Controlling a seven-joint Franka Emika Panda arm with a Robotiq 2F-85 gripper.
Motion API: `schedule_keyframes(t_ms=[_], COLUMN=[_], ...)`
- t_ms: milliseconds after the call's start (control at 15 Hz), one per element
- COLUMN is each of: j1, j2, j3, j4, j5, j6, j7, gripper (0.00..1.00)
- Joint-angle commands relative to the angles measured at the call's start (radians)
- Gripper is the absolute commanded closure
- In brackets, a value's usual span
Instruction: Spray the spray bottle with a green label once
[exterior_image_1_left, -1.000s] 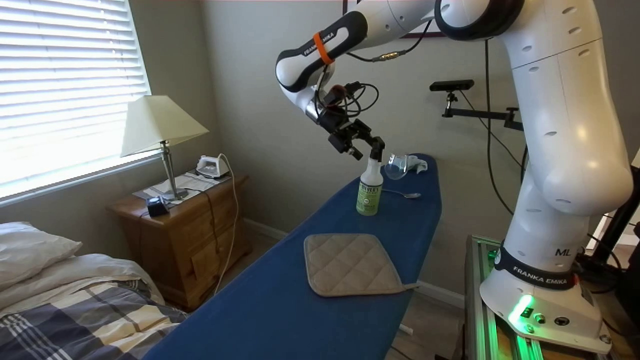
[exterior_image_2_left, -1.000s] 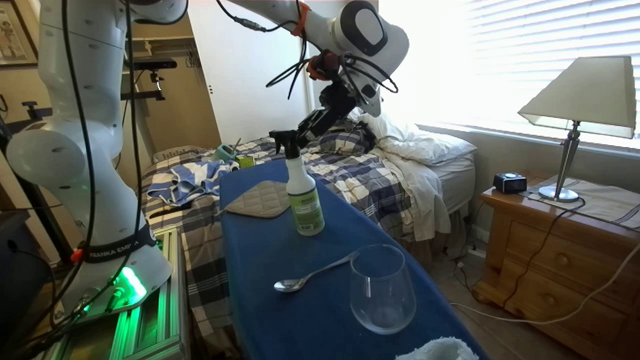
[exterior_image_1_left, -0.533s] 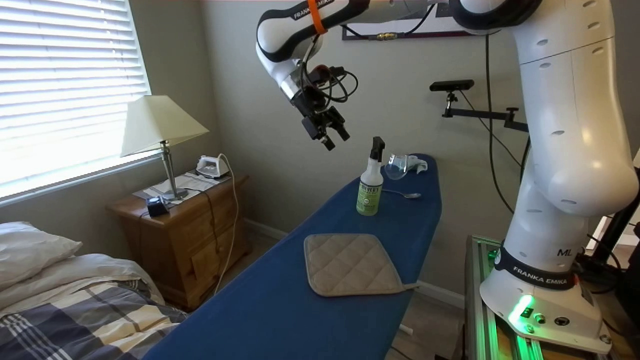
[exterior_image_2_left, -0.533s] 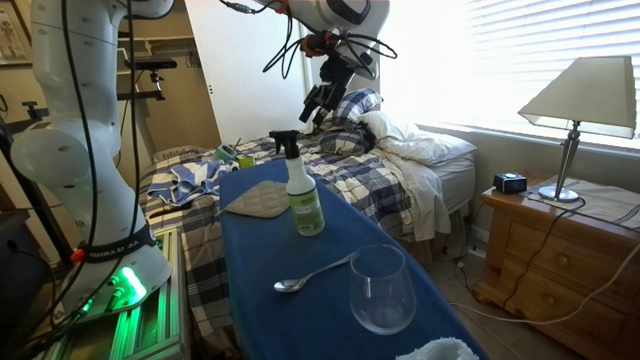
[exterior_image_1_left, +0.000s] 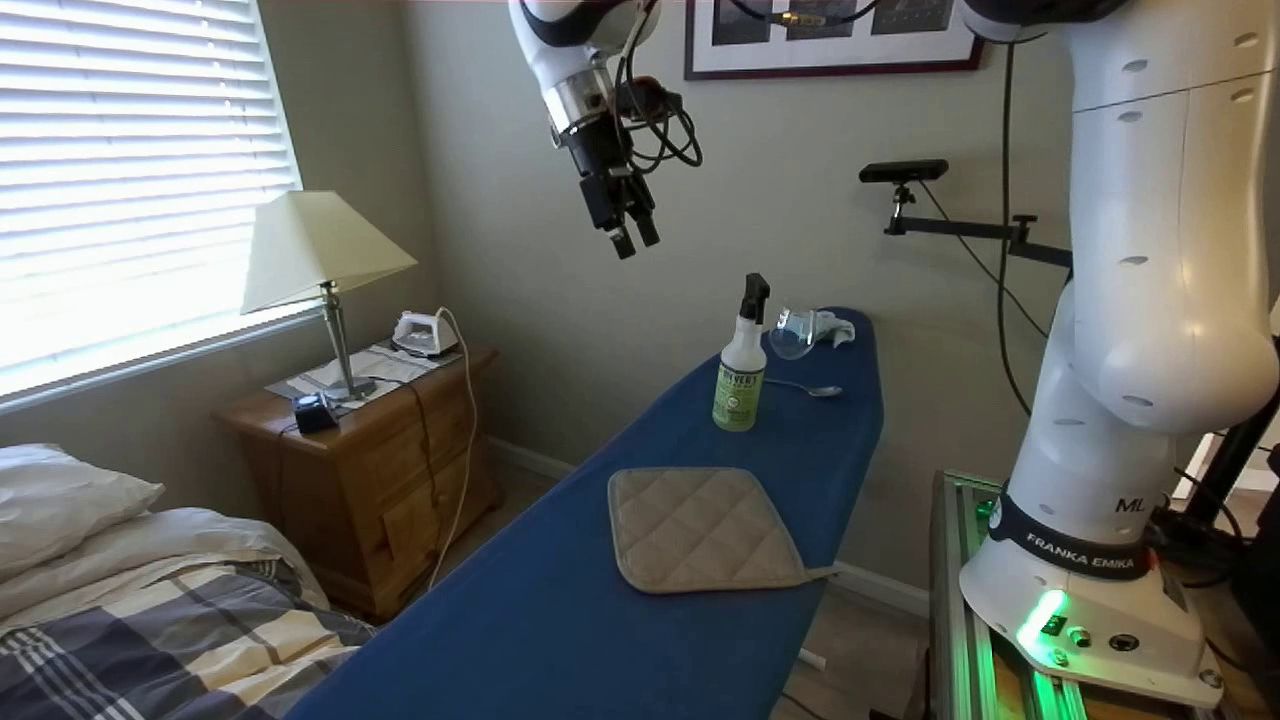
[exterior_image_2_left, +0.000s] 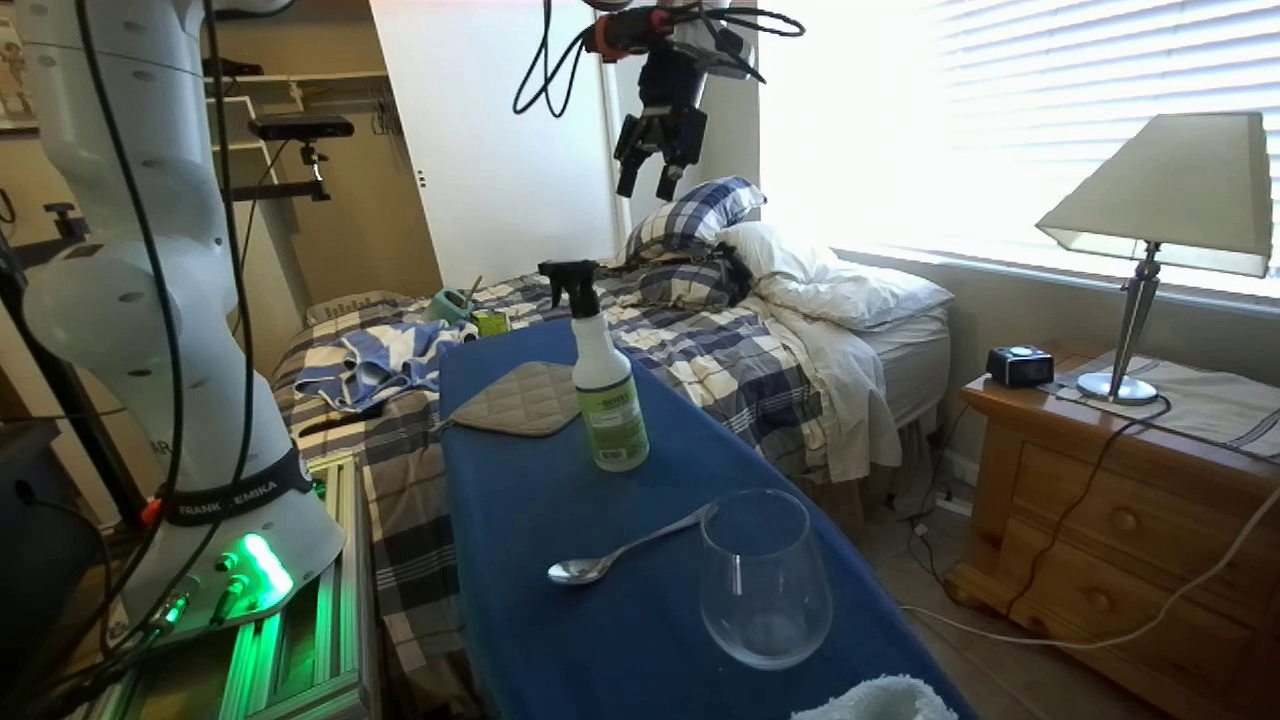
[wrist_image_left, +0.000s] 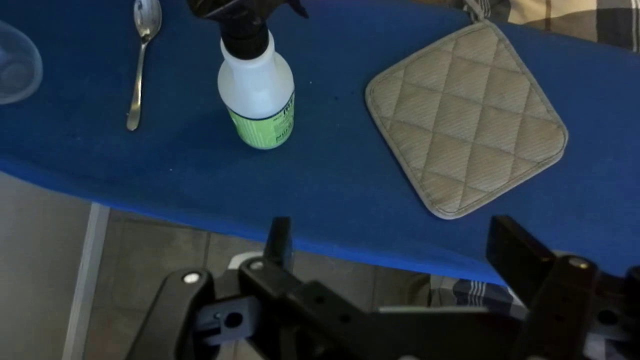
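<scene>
- Claw (exterior_image_1_left: 636, 240): raised above the blue ironing board (exterior_image_1_left: 520, 610) and directed downward. The two fingers (wrist_image_left: 279, 245) stand wide apart in the wrist view.
- Spray bottle (wrist_image_left: 257, 90): upright on the board, lower than the claw and well apart from it. In the wrist view it appears ahead of the fingers; the upper frame edge cuts its dark trigger head (exterior_image_2_left: 573, 285), and part of its green label (exterior_image_1_left: 737, 398) shows.
- Quilted pot holder (wrist_image_left: 467, 120): flat on the board, below the claw. In the wrist view it lies ahead of the fingers, apart from the bottle.
- Spoon (wrist_image_left: 139, 75): on the board, below the claw and farther from it than the bottle.
- Clear glass (exterior_image_2_left: 765, 600): on the board, farther from the claw than the spoon.
- White cloth (exterior_image_2_left: 885, 700): past the glass, as seen from the claw.
- Nightstand (exterior_image_1_left: 360, 480): lower than the claw and well apart from it; carries a lamp (exterior_image_1_left: 320, 250) and an iron (exterior_image_1_left: 425, 335).
</scene>
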Motion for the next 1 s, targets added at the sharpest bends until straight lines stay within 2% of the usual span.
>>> schedule_keyframes(t_ms=[0,333,600,667,933], j1=[-0.001,-0.004,-0.015,0.0,-0.006], j2=[-0.094,-0.191,-0.291,-0.212,-0.263], j3=[-0.002,-0.013,-0.036,-0.026,-0.039], j4=[-0.039,-0.063,-0.162,-0.059,-0.121], j5=[0.019,0.024,0.027,0.0,0.003], j6=[0.042,0.083,0.156,0.098,0.123], j7=[-0.038,-0.041,-0.025,-0.025,-0.025], gripper=[0.0,0.0,0.0,0.0,0.0])
